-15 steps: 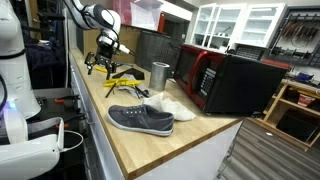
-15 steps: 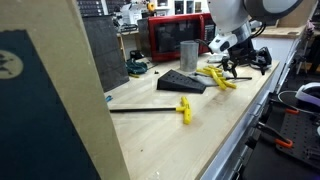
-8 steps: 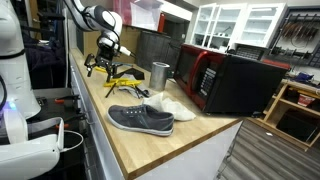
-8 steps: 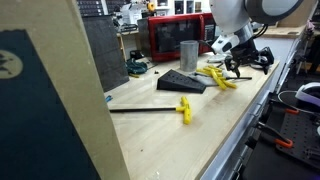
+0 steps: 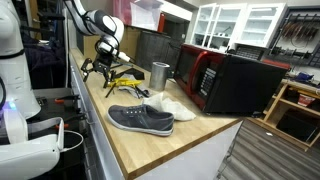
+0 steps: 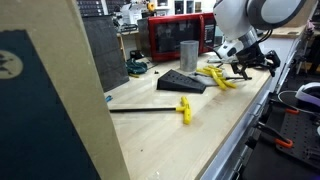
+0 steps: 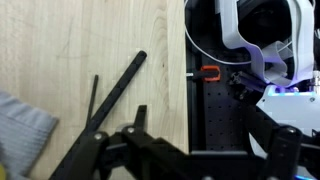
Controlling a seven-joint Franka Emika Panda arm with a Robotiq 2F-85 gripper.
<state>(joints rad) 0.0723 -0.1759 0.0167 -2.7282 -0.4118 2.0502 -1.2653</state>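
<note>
The yellow T-handled hex keys lie on the wooden worktop (image 5: 190,150) in the upper left of an exterior view, a loose tangle of yellow handles and black bars. My claw (image 5: 100,71) hangs just to their left, near the worktop's edge, with its jaws spread wide and nothing between them. In an exterior view from the opposite side the hex keys sit right of centre, and my claw (image 6: 249,69) is just to their right, low over the wood and apart from them. In the wrist view, two thin black bars (image 7: 115,95) slant across the bare planks above my fingers. I cannot tell what they belong to, and a patch of grey fabric (image 7: 22,125) shows at the lower left. To the right of the hex keys a metal cup (image 5: 160,74) stands upright. Nearer the middle of the frame a grey shoe (image 5: 140,119) rests on its sole, with a white cloth (image 5: 172,104) just behind it. A red and black microwave (image 5: 235,82) fills the right side, and in the opposite view a black rod with a yellow handle (image 6: 185,110) lies alone on the wood.
</note>
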